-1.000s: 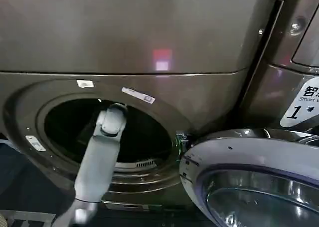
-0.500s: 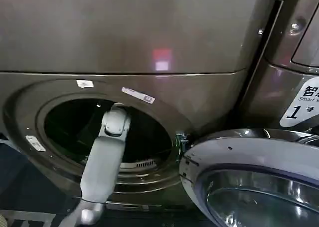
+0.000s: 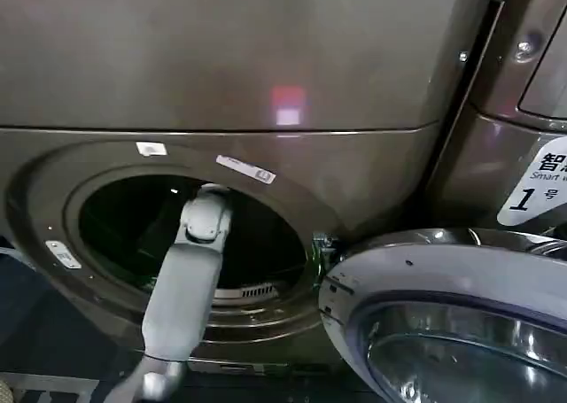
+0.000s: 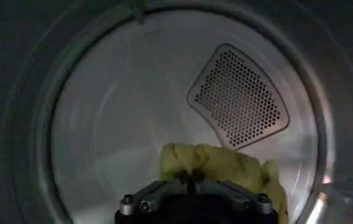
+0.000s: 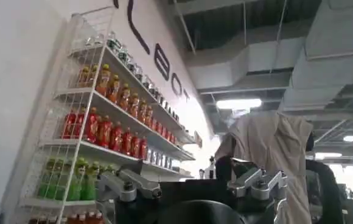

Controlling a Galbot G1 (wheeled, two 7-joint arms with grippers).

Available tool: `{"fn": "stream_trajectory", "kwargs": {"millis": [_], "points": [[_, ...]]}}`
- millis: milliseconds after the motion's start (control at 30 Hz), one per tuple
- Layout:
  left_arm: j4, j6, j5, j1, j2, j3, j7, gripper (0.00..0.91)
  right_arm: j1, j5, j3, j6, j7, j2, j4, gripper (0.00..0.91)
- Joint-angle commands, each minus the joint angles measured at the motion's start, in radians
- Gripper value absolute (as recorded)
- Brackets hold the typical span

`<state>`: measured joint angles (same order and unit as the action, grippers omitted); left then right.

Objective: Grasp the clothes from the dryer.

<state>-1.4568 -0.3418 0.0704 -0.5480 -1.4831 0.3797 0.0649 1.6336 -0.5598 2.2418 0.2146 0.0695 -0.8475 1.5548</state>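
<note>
Yellow crumpled clothes (image 4: pixel 225 167) in dryer drum (image 4: pixel 134 122), left claw (image 4: pixel 195 182) touching them, grip state unclear

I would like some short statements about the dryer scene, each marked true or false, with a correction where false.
1. The dryer door is closed. False: it hangs open beside the opening.
2. The left arm reaches into the dryer drum. True.
3. A yellow cloth lies in the drum just ahead of the left gripper. True.
4. The cloth is red. False: it is yellow.
5. The right gripper is inside the drum. False: it faces a shelf of bottles.
</note>
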Motion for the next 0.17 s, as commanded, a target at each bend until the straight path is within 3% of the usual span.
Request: {"fn": "stream_trajectory", "kwargs": {"millis": [33, 167], "points": [[0.003, -0.002, -0.016, 0.008, 0.002, -0.001, 0.004, 0.000, -0.002, 0.012, 0.003, 0.015, 0.006, 0.002, 0.002, 0.907], [0.003, -0.002, -0.018, 0.006, -0.004, 0.001, 0.006, 0.000, -0.003, 0.012, 0.001, 0.015, 0.007, -0.001, 0.002, 0.907]]}}
